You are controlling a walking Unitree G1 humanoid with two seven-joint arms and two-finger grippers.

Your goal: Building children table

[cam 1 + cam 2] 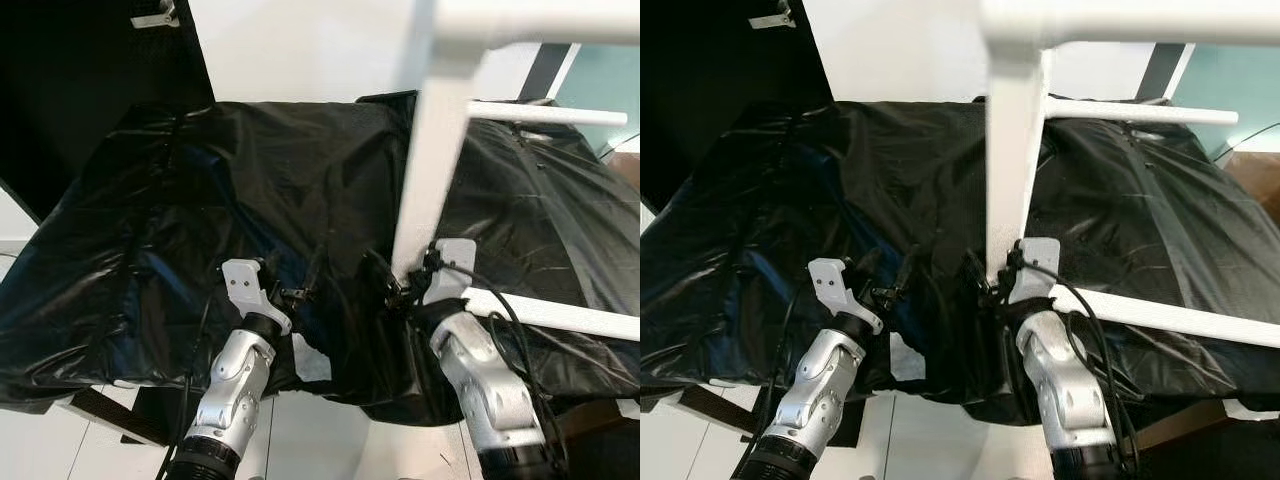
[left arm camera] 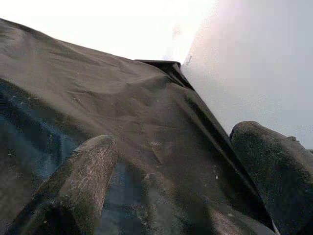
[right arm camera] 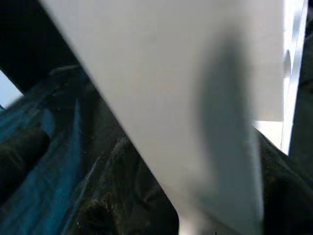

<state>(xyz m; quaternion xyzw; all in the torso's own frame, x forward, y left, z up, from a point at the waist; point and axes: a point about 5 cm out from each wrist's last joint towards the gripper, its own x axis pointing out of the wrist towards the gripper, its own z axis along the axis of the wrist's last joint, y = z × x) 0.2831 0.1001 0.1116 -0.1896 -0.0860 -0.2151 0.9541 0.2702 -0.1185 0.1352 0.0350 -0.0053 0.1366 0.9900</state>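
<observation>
The desk (image 1: 120, 300) is draped in black plastic sheet (image 1: 250, 180) that hangs over its near edge. A white table frame (image 1: 440, 150) stands on the sheet to the right of centre. One white leg (image 1: 1012, 160) rises upright from the sheet to a horizontal top bar (image 1: 1120, 22) near the upper edge of the eye views. A white rail (image 1: 555, 315) runs from the base of the leg toward the right, above the sheet. A second, thinner rail (image 1: 545, 113) lies farther back on the right.

The right gripper (image 1: 405, 285) is at the base of the leg. Its black fingers sit on either side of the leg and are open. In the right wrist view, the white leg (image 3: 186, 107) sits directly ahead of the camera, with the dark sheet behind it.

The left gripper (image 1: 295, 293) is positioned low over the sheet, left of the leg and apart from it. Its two fingers (image 2: 83, 186) are spread, with only sheet between them. A white wall (image 1: 300, 45) stands behind the desk.
</observation>
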